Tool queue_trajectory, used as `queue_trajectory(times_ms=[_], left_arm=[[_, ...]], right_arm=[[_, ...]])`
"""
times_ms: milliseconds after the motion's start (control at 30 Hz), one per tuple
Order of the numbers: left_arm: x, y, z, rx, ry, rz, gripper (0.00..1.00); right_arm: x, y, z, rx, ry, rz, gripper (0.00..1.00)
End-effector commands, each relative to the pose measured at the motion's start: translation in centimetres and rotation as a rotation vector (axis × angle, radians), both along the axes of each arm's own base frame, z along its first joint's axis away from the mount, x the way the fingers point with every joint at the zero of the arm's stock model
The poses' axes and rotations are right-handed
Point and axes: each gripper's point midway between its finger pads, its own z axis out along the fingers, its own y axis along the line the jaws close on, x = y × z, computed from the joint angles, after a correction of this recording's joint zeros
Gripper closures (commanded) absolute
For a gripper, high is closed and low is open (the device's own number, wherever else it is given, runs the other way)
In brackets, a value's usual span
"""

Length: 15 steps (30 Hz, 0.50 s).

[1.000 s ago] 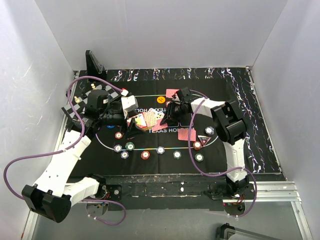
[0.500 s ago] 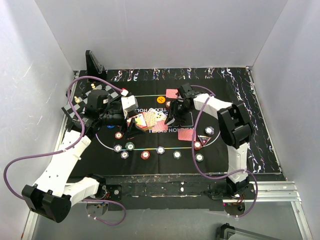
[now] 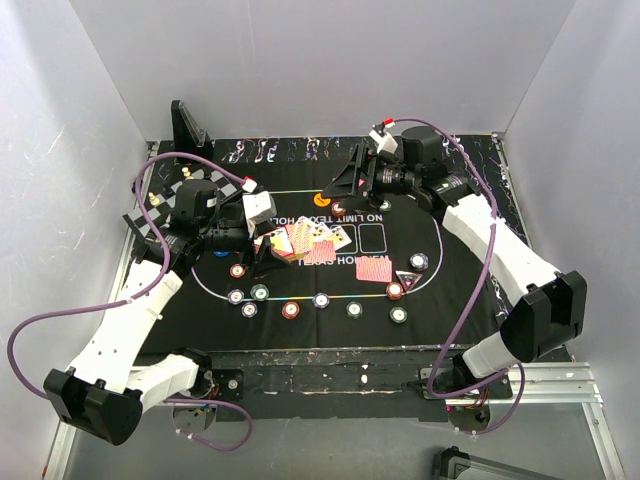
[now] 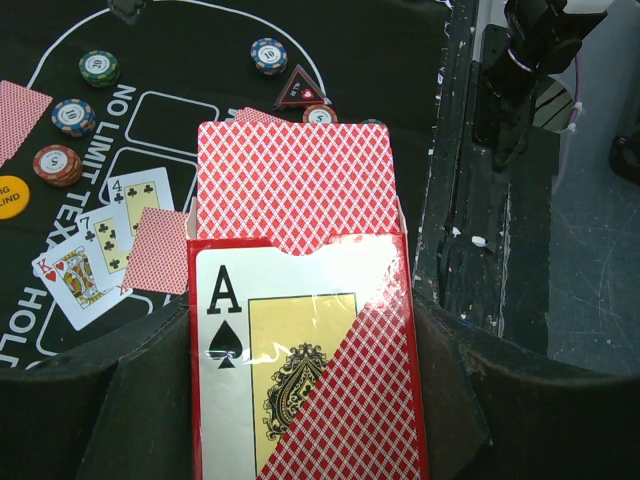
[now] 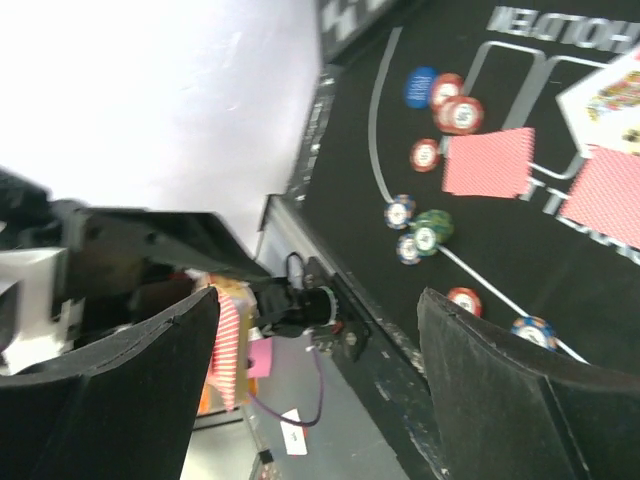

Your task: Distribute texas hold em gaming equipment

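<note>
My left gripper (image 4: 300,340) is shut on a red card box (image 4: 305,370) with an ace of spades on its face; the red-backed deck (image 4: 295,185) sticks out of it. In the top view this box (image 3: 263,246) hangs over the mat's left side. Face-up cards (image 3: 303,238) and a red-backed card (image 3: 375,270) lie at the centre. Chips (image 3: 291,309) line the near curve, beside a dark triangular marker (image 3: 407,277). The orange button (image 3: 321,199) sits farther back. My right gripper (image 3: 345,184) is raised over the far side, open and holding nothing (image 5: 320,340).
A black-and-white chessboard (image 3: 140,213) lies at the left behind my left arm. A black stand (image 3: 188,126) is at the back left corner. White walls close in three sides. The mat's near edge meets a dark metal rail (image 3: 350,370).
My right gripper has opened wide and lifted away from the centre cards toward the mat's far side. The left gripper and its card box have not moved.
</note>
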Motion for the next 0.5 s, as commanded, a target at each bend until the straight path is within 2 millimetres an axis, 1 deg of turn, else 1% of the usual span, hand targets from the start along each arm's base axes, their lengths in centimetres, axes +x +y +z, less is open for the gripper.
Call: queue_trajectory(times_ms=[0,67,233,333,467], left_arm=[[0.1,-0.3,1.0,-0.032,-0.031,-0.021,1.00],[0.1,-0.3,1.0,-0.033,-0.032,-0.021,1.00],[0.4,-0.4,1.3,-0.035,-0.038,-0.022,1.00],[0.5,-0.5,1.3,-0.037,-0.037,-0.023,1.00],[0.7,-0.5,1.5,-0.037,-0.043,-0.019,1.00]], right_arm=[[-2.8,2.2,3.5,0.185,0.022,0.174,0.13],[-3.8,2.9,3.7,0.185,0.025,0.208,0.12],[-6.3,4.9,3.1,0.154,0.027,0.293,0.11],[-7.2,5.9,2.5,0.147,0.036,0.327,0.11],[-7.8,7.0,1.5,0.140,0.068,0.359,0.10]])
